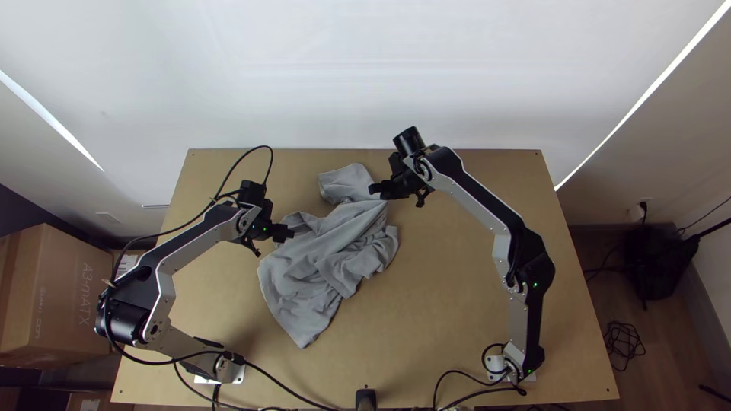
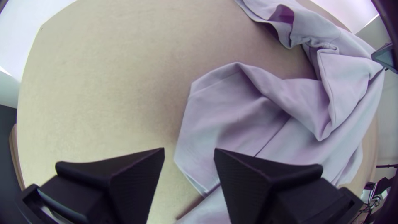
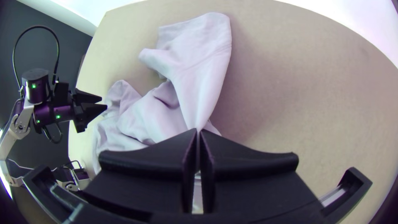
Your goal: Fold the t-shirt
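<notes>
At the far left, a cardboard box (image 1: pixel 57 297) stands beyond the side of the wooden surface (image 1: pixel 472 312). Next comes the left arm (image 1: pixel 183 255), bent at its joint and reaching up the picture from its base near the surface's lower left corner, a black cable looped above it. The left gripper (image 1: pixel 288 233) is at the left side of the t-shirt (image 1: pixel 327 262). Its jaws stand well apart with nothing between them; in the left wrist view, their gap lies over an edge of the cloth and bare wood beside it. Whether the tips touch the fabric cannot be told

The grey t-shirt lies bunched on the surface, left of the middle, with loose creases running through it. One narrow part extends toward the far edge, while the wider part spreads toward the near edge and ends in a blunt point. A small black object (image 1: pixel 365 399) sits at the middle of the near edge

Farther right, the right gripper (image 1: pixel 371 189) is at the upper right part of the shirt. Its jaws are closed on a small pinch of the cloth, which narrows into a pleat at their tips. The right arm (image 1: pixel 487 213) runs from there down to its base at the lower right. Beyond the surface's right side, a black cable (image 1: pixel 624 344) lies coiled on the floor (image 1: pixel 674 358)
</notes>
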